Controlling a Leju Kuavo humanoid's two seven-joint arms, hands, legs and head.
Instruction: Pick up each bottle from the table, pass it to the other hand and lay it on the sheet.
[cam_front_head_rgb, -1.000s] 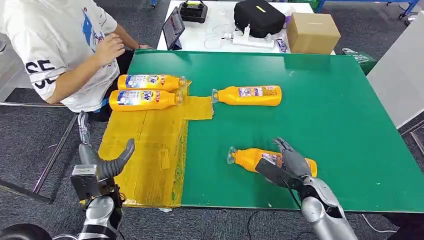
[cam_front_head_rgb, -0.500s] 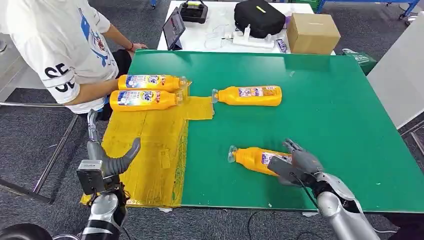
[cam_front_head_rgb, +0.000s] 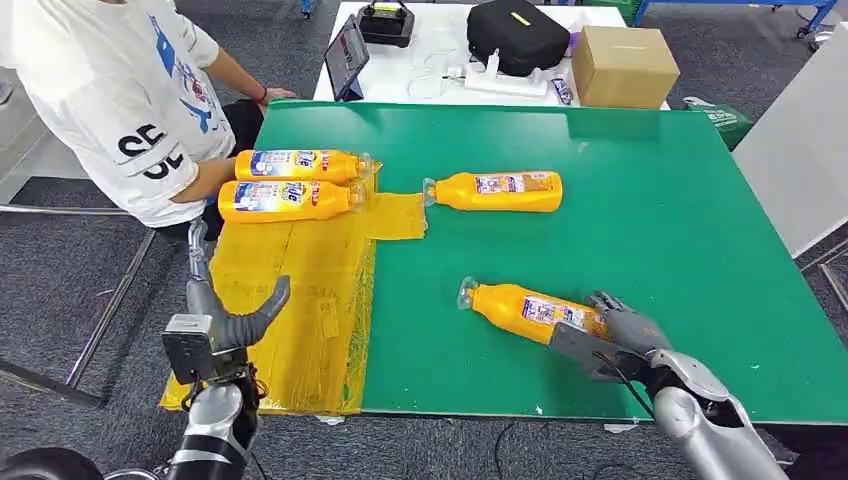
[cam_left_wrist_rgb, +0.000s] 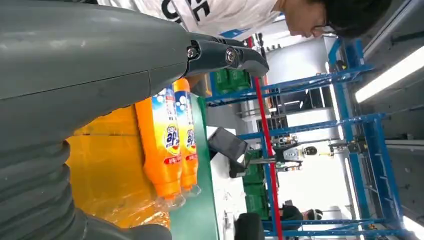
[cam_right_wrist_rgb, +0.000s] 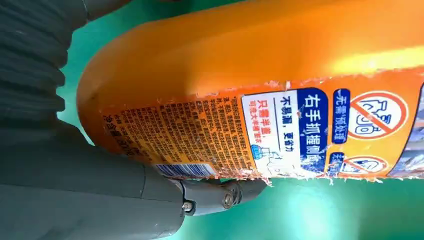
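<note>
An orange bottle (cam_front_head_rgb: 525, 310) lies slanted on the green table (cam_front_head_rgb: 660, 220) near the front, cap pointing left. My right hand (cam_front_head_rgb: 612, 335) grips its base end; close up, the label (cam_right_wrist_rgb: 280, 130) and orange body (cam_right_wrist_rgb: 250, 65) lie against my right hand (cam_right_wrist_rgb: 75, 175). A second orange bottle (cam_front_head_rgb: 495, 190) lies on the green further back. Two more bottles (cam_front_head_rgb: 300, 164) (cam_front_head_rgb: 288, 200) lie side by side at the far end of the yellow sheet (cam_front_head_rgb: 300, 300). My left hand (cam_front_head_rgb: 235, 322) hovers open over the sheet's left edge; from the left hand (cam_left_wrist_rgb: 75, 75) the two bottles (cam_left_wrist_rgb: 165, 145) show ahead.
A person in a white T-shirt (cam_front_head_rgb: 110, 90) stands at the table's far left corner, close to the two bottles on the sheet. Behind the green table, a white table carries a black bag (cam_front_head_rgb: 518, 35), a cardboard box (cam_front_head_rgb: 625, 65) and a tablet (cam_front_head_rgb: 347, 55).
My right hand has drawn back to the right along the bottle, and the bottle has swung with it, cap end now further from me. My left hand has crept to the right. The person has lowered an arm.
</note>
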